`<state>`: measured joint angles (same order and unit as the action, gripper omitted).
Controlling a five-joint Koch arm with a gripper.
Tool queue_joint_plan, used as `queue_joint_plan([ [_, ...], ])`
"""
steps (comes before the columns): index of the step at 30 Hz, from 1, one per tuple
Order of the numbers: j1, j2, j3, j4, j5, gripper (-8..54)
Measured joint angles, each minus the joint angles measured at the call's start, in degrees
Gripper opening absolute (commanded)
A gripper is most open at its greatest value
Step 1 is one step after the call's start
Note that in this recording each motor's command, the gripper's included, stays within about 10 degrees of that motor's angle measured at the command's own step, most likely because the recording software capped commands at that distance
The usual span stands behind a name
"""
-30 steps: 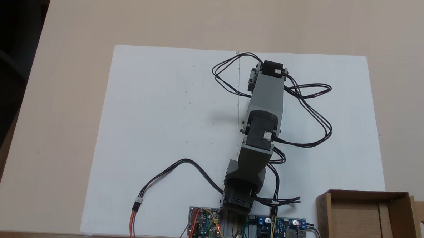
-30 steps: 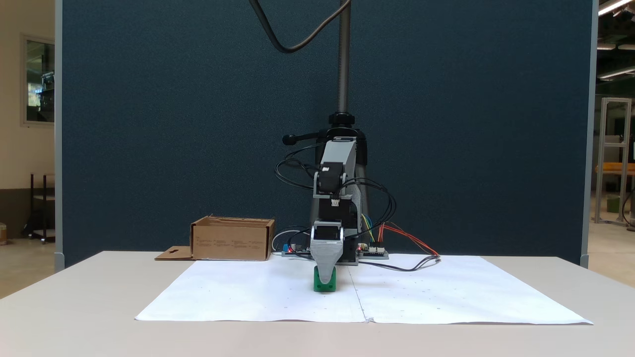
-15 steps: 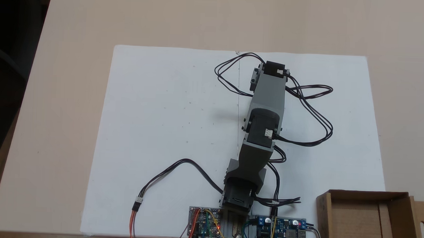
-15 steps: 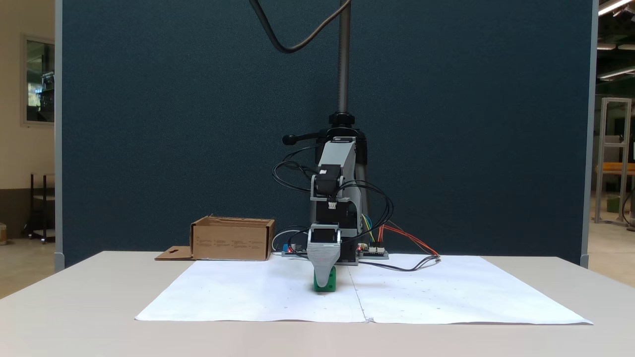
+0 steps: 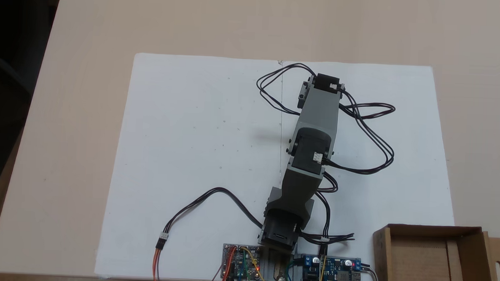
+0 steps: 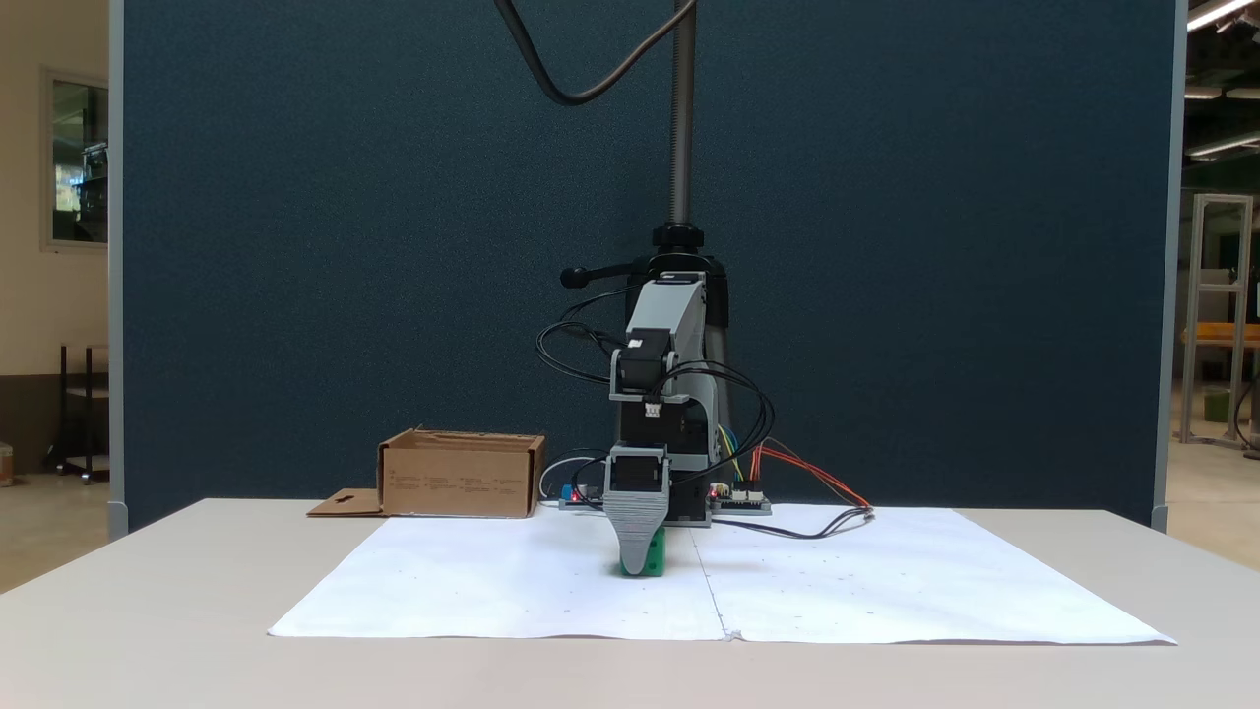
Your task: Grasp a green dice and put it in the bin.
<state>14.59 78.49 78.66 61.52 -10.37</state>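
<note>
top-down view, table-level front view, shared arm [image 5: 313,130]

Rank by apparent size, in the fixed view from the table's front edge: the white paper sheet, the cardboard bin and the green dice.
1. White paper sheet, by far the widest.
2. Bin; it stands farther from the camera, so it looks smaller than it is.
3. Green dice, smallest, partly hidden behind the claw.

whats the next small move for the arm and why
Probably raise the end effector with the small bright green plastic dice: its grey tip is closed on the dice on the white paper sheet, and the brown cardboard box sits off to the side.
</note>
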Motion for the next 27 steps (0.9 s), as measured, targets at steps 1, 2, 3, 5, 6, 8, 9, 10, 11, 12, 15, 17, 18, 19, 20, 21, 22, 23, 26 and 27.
queue_joint_plan([
  [1, 0.0, 0.0, 0.0, 0.0, 0.0, 11.9],
  [2, 0.09, 0.0, 0.0, 0.0, 0.0, 11.9],
  [3, 0.09, 0.0, 0.0, 0.0, 0.0, 11.9],
  [5, 0.09, 0.0, 0.0, 0.09, 0.0, 11.9],
  [6, -0.09, 0.0, -0.09, 0.44, 0.0, 11.9],
  [8, -0.53, -0.09, -5.01, 6.42, 0.09, 11.9],
  [9, -0.62, 0.0, -6.15, 8.44, 0.09, 11.9],
  [10, -0.62, -0.18, -11.07, 13.71, 0.44, 11.9],
  [11, -0.62, 0.0, -13.36, 15.47, 0.44, 11.9],
  [12, -0.62, -0.09, -19.16, 19.42, 0.7, 11.9],
  [15, -0.35, -0.09, -28.74, 27.33, 0.88, 11.9],
  [17, -0.09, -0.09, -36.04, 31.82, 1.41, 11.9],
  [18, 0.35, -0.09, -39.55, 33.49, 1.58, 11.9],
  [19, 0.7, -0.09, -42.89, 34.72, 1.58, 11.9],
  [20, 1.23, -0.09, -45.79, 35.16, 1.58, 11.9],
  [21, 2.11, 0.0, -47.29, 35.24, 1.67, 11.9],
  [22, 3.16, 0.0, -47.64, 35.24, 1.67, 11.9],
  [23, 4.31, 0.0, -47.55, 35.33, 1.76, 11.9],
  [26, 8.0, -0.09, -47.55, 35.42, 2.02, 11.9],
  [27, 10.11, 0.0, -47.55, 35.42, 2.02, 11.9],
])
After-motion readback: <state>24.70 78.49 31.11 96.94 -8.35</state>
